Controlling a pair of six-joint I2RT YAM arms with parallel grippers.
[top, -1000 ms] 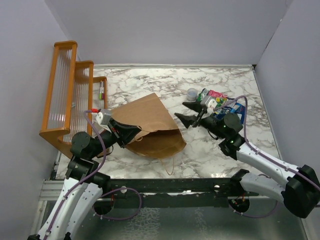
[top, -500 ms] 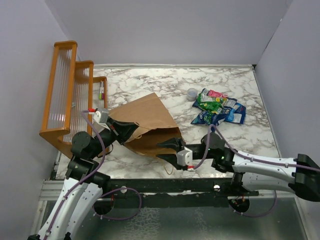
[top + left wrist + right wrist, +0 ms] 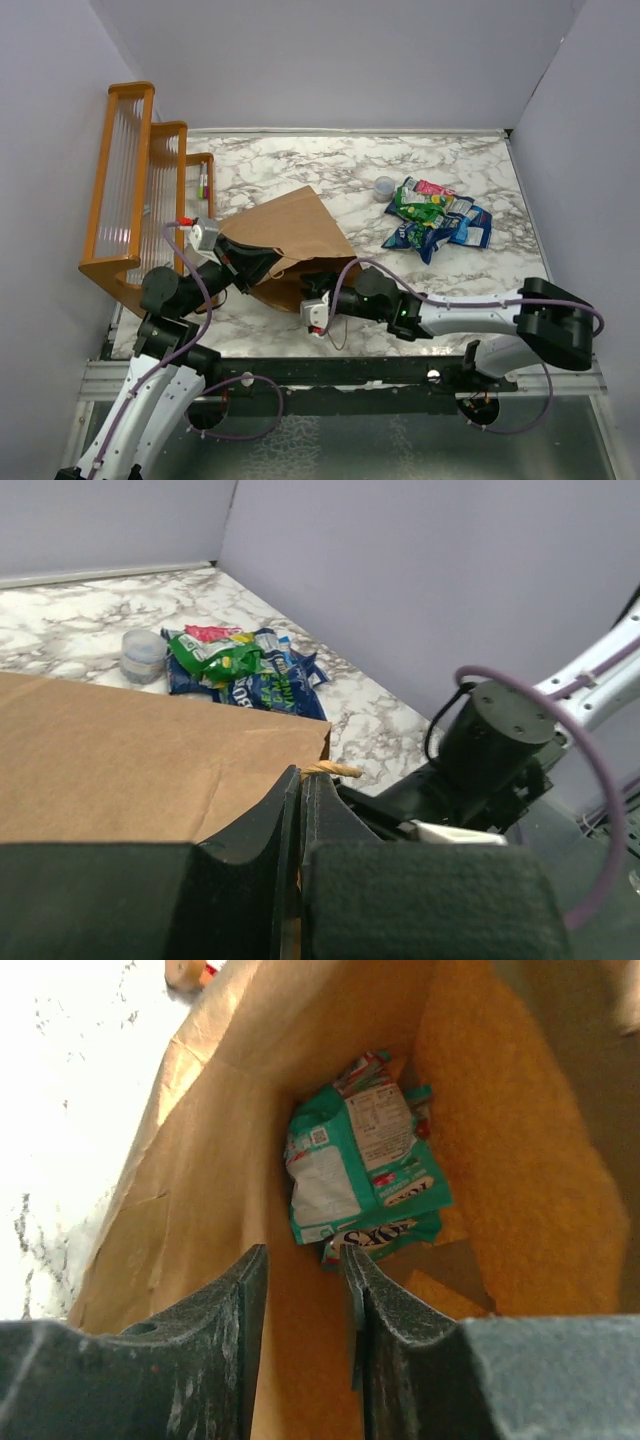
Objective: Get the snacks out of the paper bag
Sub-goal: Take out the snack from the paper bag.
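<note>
The brown paper bag [image 3: 295, 240] lies on its side, mouth toward the near edge. My left gripper [image 3: 262, 263] is shut on the bag's twisted handle [image 3: 337, 770], holding the mouth open; its jaws [image 3: 300, 777] meet on the handle. My right gripper [image 3: 303, 1255] is open inside the bag mouth, with its wrist [image 3: 345, 300] at the opening. Two teal-green snack packets [image 3: 365, 1170] lie at the bag's bottom, just beyond the right fingertips. Several more snack packets [image 3: 437, 217] lie in a pile on the table at the right.
A small clear cup [image 3: 384, 186] stands left of the snack pile. An orange wooden rack [image 3: 140, 180] stands along the left wall. Purple walls close in the marble table [image 3: 300, 165]. The right arm [image 3: 490, 745] shows beyond the bag in the left wrist view.
My right arm has swung from the snack pile at the right across to the bag and entered its mouth, open. My left gripper keeps its hold on the handle.
</note>
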